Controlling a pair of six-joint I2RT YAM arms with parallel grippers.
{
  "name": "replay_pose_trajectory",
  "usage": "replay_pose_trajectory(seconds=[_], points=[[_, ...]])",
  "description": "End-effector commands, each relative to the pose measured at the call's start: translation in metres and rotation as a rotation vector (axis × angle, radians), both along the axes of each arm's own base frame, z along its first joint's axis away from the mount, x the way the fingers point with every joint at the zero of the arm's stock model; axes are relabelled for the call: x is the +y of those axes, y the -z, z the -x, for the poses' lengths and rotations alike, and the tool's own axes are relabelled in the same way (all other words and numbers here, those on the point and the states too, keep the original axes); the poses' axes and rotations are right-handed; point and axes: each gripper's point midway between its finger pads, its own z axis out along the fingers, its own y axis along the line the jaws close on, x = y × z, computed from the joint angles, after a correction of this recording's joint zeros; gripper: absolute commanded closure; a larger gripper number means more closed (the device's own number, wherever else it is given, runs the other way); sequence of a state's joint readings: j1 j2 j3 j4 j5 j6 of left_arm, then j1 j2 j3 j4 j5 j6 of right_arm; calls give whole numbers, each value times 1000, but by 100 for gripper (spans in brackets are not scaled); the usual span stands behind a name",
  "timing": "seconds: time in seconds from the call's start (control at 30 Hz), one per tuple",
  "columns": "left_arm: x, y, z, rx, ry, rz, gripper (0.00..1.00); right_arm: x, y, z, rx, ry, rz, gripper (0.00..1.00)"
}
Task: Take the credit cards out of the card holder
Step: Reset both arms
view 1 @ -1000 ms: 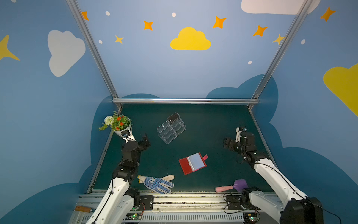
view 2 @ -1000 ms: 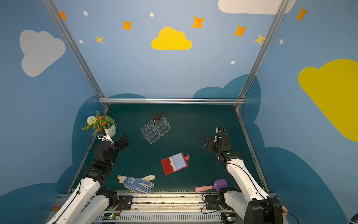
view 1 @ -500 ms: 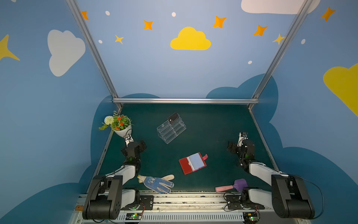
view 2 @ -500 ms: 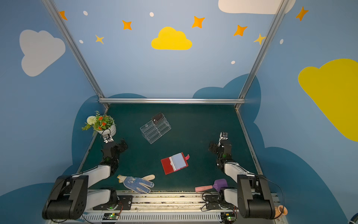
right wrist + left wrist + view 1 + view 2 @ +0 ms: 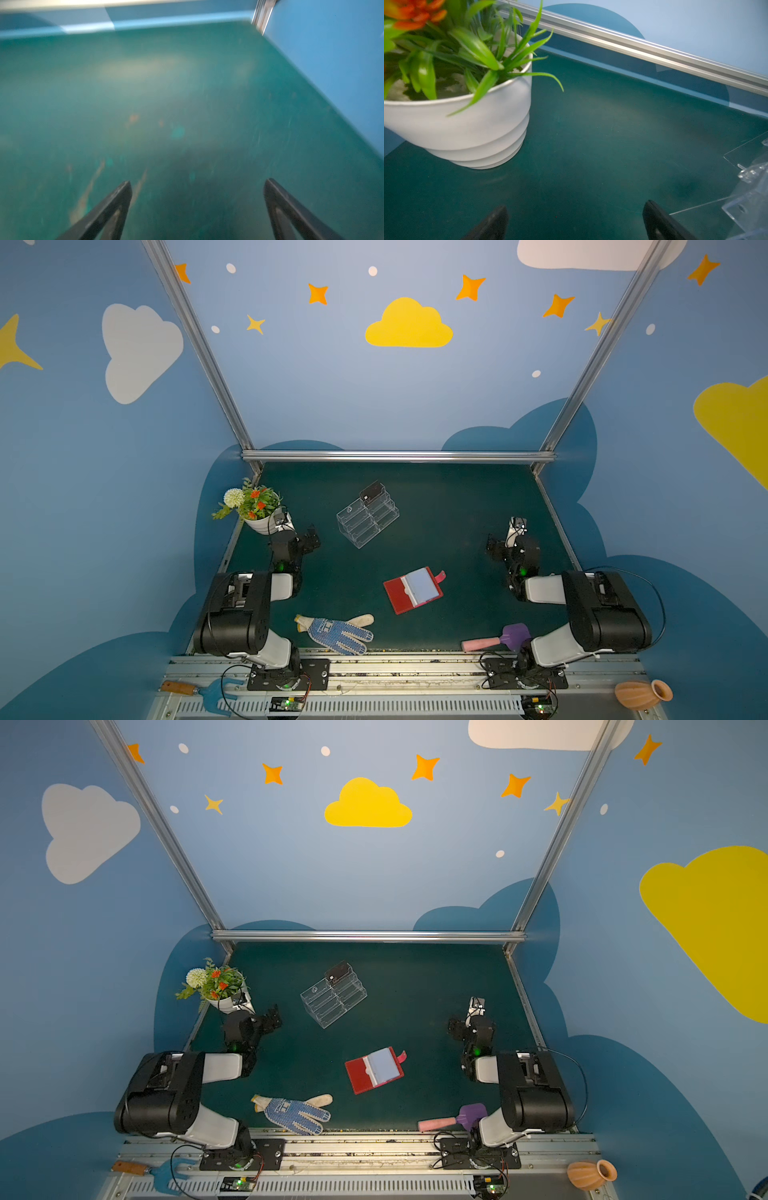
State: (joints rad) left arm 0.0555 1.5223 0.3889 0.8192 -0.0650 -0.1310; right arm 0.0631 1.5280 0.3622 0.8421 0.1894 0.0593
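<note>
Card holder (image 5: 413, 591) (red) — open on mat (image 5: 440, 506)

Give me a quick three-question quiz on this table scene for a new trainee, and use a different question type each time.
1. Multiple choice: the red card holder is
A) shut, with its strap snapped
B) lying open, flat on the table
C) standing upright on its edge

2. True or false: a dark card sits in the farthest tier of the clear acrylic stand.

3. Short answer: which fabric item lies near the table's front edge, on the left arm's side?

Key:
1. B
2. True
3. The blue-dotted work glove
</note>
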Motion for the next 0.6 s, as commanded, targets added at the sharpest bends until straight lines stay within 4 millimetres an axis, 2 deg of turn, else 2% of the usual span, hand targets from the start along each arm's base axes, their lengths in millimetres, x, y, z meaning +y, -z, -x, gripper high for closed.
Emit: replay_pose_trajectory(seconds=[0.0,0.57], points=[[-2,4,1,27,18,-1,0,-2,-12,-5,-23,17,19,3],[-3,4,1,25,19,-6,0,-1,-12,-6,-19,15,26,3]])
